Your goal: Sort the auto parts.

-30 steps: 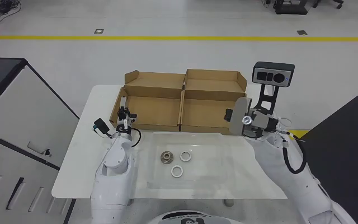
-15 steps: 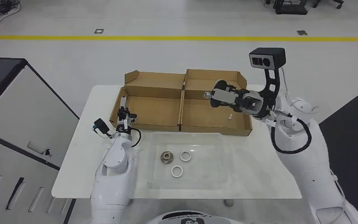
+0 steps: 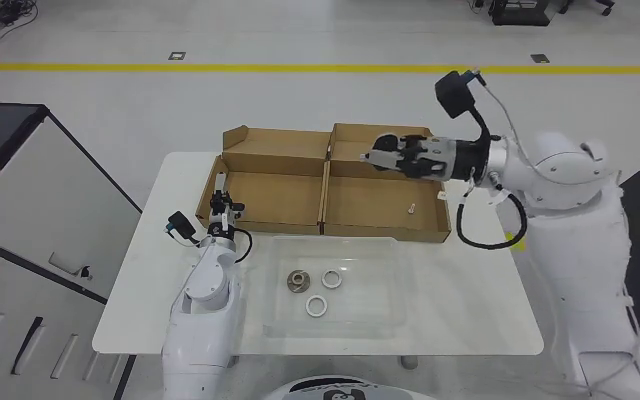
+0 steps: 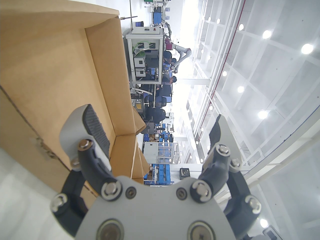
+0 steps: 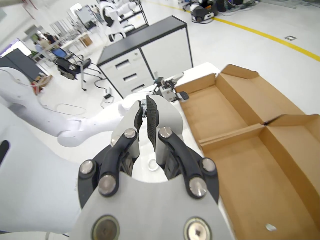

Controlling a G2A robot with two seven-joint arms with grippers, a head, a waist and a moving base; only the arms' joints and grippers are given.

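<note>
My right gripper (image 3: 370,160) hangs over the back of the right cardboard box (image 3: 345,215), shut on a small threaded metal bolt (image 5: 143,105) pinched between its pads. A small pale screw (image 3: 411,209) lies on that box's floor. The clear tray (image 3: 375,310) in front holds a round metal part (image 3: 296,281) and two white rings (image 3: 331,279) (image 3: 318,305). My left gripper (image 3: 222,200) stands open and empty at the front left corner of the left cardboard box (image 3: 275,195), with its fingers (image 4: 96,123) pointing level toward the back.
Both boxes have raised flaps along their back edges (image 3: 385,133). A grey drawer cabinet (image 5: 150,58) stands beyond the table's left side. Bare white table (image 3: 145,290) lies left of the tray.
My right arm has swung from the front right corner of the right box down and over it toward the back. The left arm has stayed still.
</note>
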